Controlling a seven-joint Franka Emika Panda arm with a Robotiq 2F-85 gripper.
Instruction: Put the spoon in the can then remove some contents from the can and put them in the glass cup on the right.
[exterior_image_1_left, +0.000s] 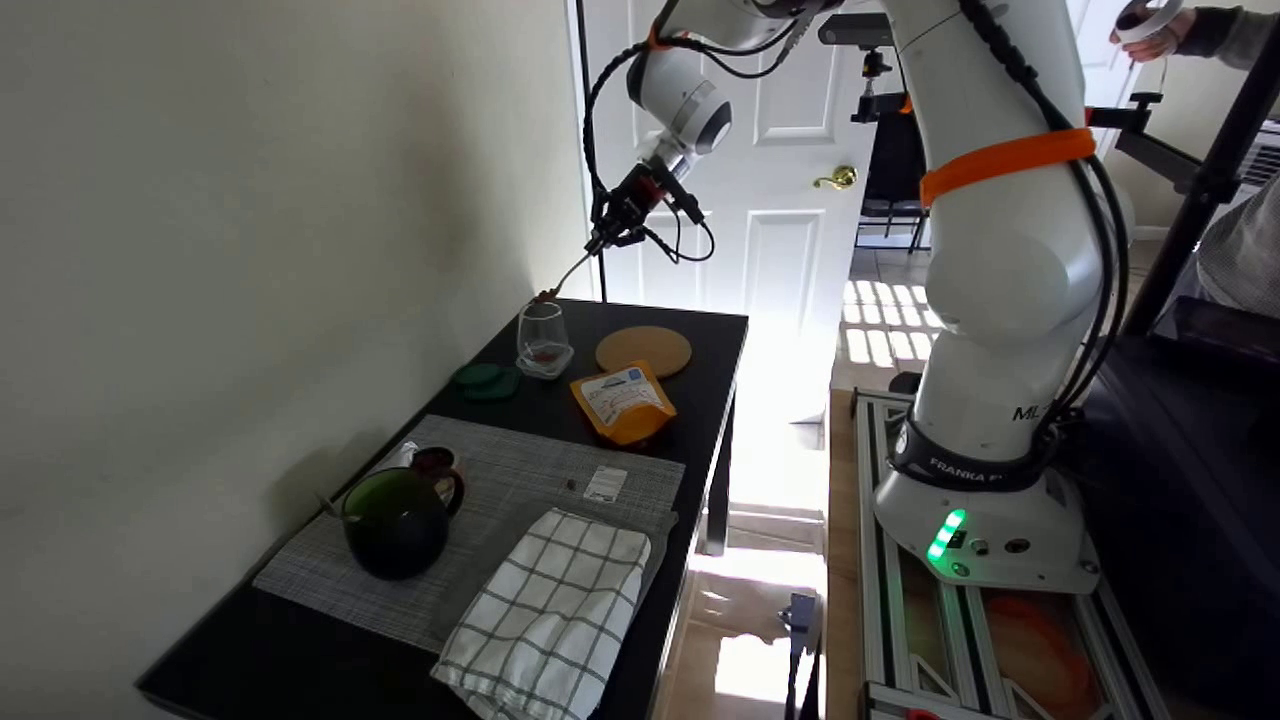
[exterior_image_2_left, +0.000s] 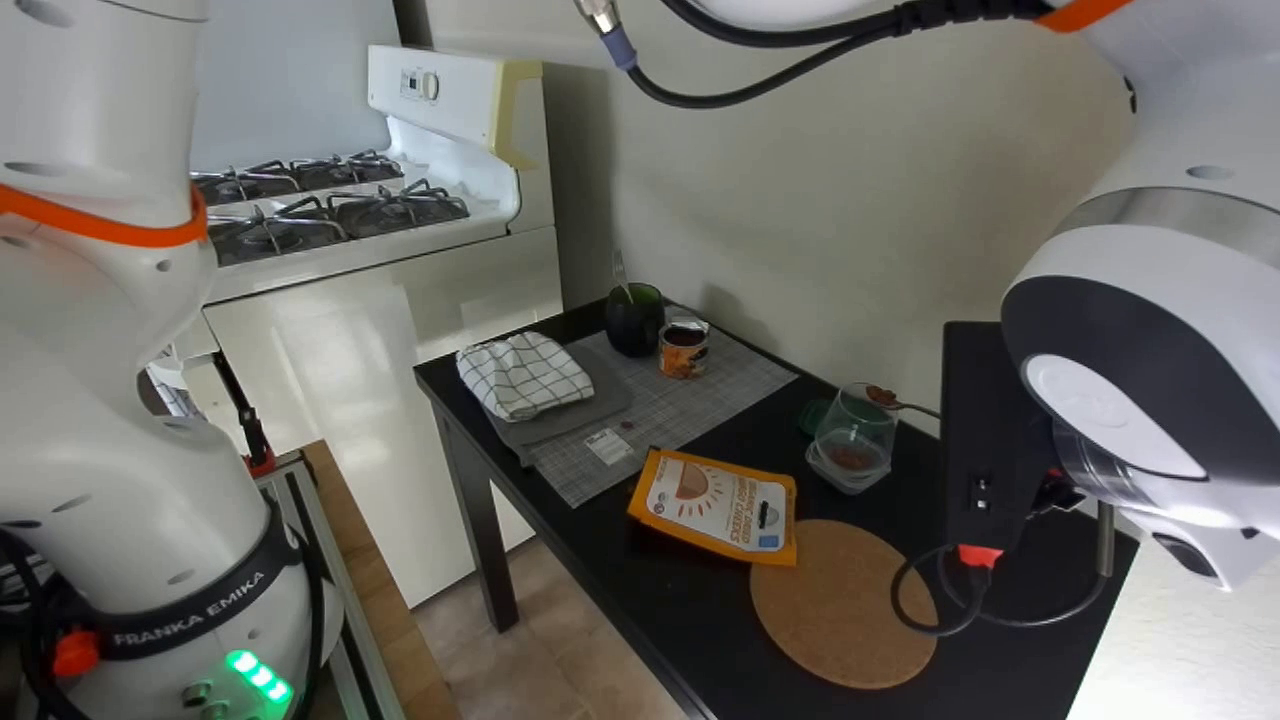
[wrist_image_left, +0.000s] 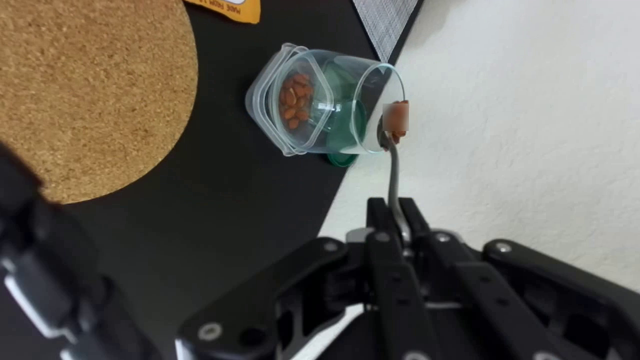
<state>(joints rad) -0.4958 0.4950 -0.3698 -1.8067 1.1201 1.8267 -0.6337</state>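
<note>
The black two-fingered gripper (wrist_image_left: 393, 204) is clamped together, its tips parted only by the thin handle of the silver metal spoon (wrist_image_left: 394, 167) they pinch. At the spoon's far end the bowl carries a heap of reddish-brown pieces (exterior_image_2_left: 881, 396); a blurred patch hides some of them in the wrist view. The bowl is at the rim of the short, clear, colourless glass tumbler (exterior_image_1_left: 541, 325); whether metal touches glass I cannot tell.

The step in hand looks to be the unloading. To do it well, carry the bowl level until it is over the middle of the mouth, since it appears nearer the edge, then dip it slightly inside and roll the wrist slowly. The slim handle could twist in the grip, so a gentle motion should serve better than a hard shake, and a knock on the rim could topple the tumbler.

More such pieces (wrist_image_left: 296, 100) show at the tumbler's bottom, and a clear, squarish plastic tub (wrist_image_left: 255, 102) is at its base, whether around or under it I cannot tell. Well apart, on the grey woven placemat (exterior_image_2_left: 740, 380), stands the open, orange-labelled tin can (exterior_image_2_left: 683, 360), probably the source; just beside it is a round, dark green-black mug (exterior_image_2_left: 633, 325).
</note>
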